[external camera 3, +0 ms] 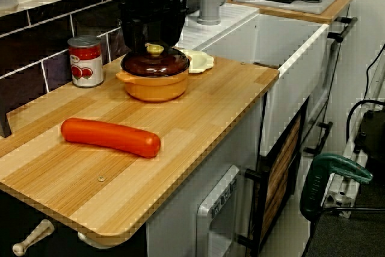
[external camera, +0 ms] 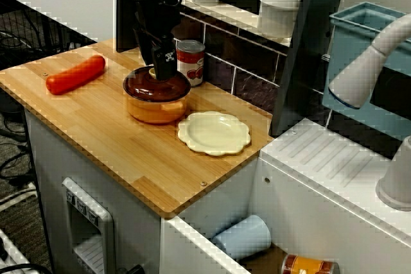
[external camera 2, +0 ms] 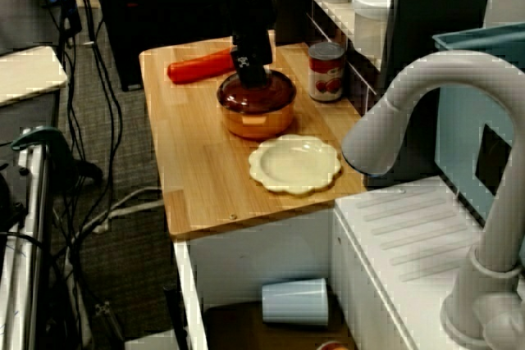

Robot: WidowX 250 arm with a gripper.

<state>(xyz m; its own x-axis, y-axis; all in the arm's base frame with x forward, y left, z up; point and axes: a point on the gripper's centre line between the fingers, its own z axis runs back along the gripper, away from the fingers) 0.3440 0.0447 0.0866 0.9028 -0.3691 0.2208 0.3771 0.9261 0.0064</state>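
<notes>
Your pincer (external camera: 156,72) stands over the pot's (external camera: 156,112) brown lid (external camera: 168,89) in the front view, left of can (external camera: 190,62) and plate (external camera: 214,133). From the tap side, likewise. In the low side view its fingers (external camera 3: 133,35) flank the yellow knob (external camera 3: 154,49); grip: cannot tell

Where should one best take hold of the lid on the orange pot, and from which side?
I would grip the small knob at the middle of the lid, from straight above: it stands up alone, while the lid is a low smooth dome lying level on the pot.
</notes>
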